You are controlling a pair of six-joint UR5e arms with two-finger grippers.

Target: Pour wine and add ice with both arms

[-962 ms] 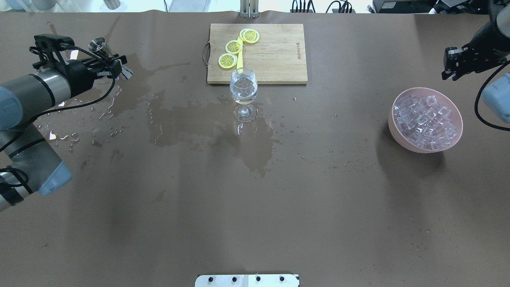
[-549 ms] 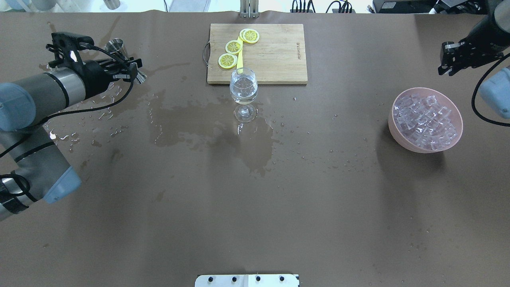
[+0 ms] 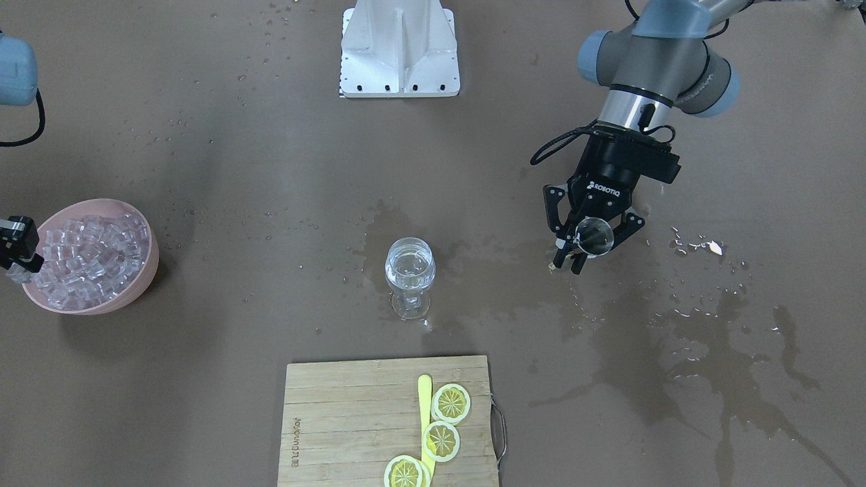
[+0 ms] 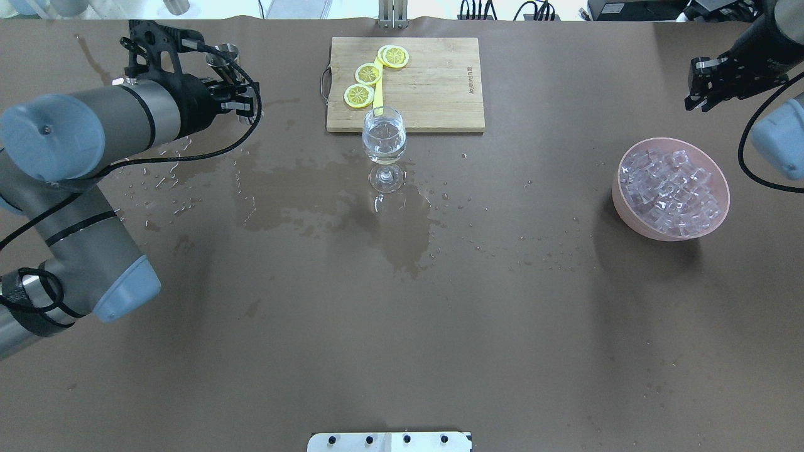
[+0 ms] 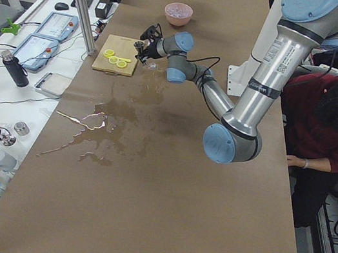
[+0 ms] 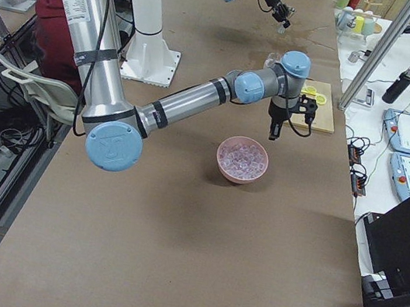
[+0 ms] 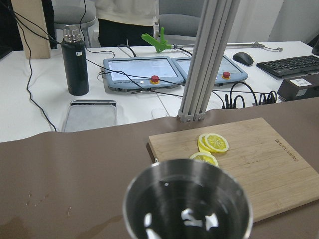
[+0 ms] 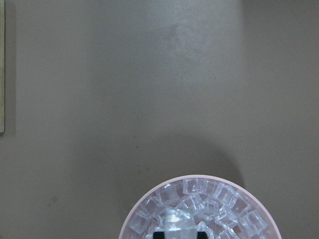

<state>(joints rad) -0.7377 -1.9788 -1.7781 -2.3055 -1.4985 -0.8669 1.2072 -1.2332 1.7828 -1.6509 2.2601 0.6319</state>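
My left gripper (image 4: 237, 89) is shut on the small steel jigger (image 4: 221, 55) and holds it upright above the wet table, left of the stemmed glass (image 4: 384, 139). In the left wrist view the jigger (image 7: 187, 209) holds clear wine. The glass (image 3: 409, 270) stands in front of the cutting board and also holds clear liquid. My right gripper (image 4: 696, 93) hangs above the far side of the pink bowl (image 4: 630, 216) of ice (image 4: 669, 185). In the right wrist view a clear ice cube (image 8: 177, 221) sits between its fingertips.
A wooden cutting board (image 4: 433, 88) with lemon slices (image 4: 367, 74) and a yellow strip lies beyond the glass. Puddles and drops (image 4: 352, 207) cover the table's left and middle. The white base plate (image 3: 399, 47) is at the robot's edge. A person sits beside the table.
My left arm has carried the jigger to the right and up. My right gripper has shifted slightly away from the bowl, toward the far edge.
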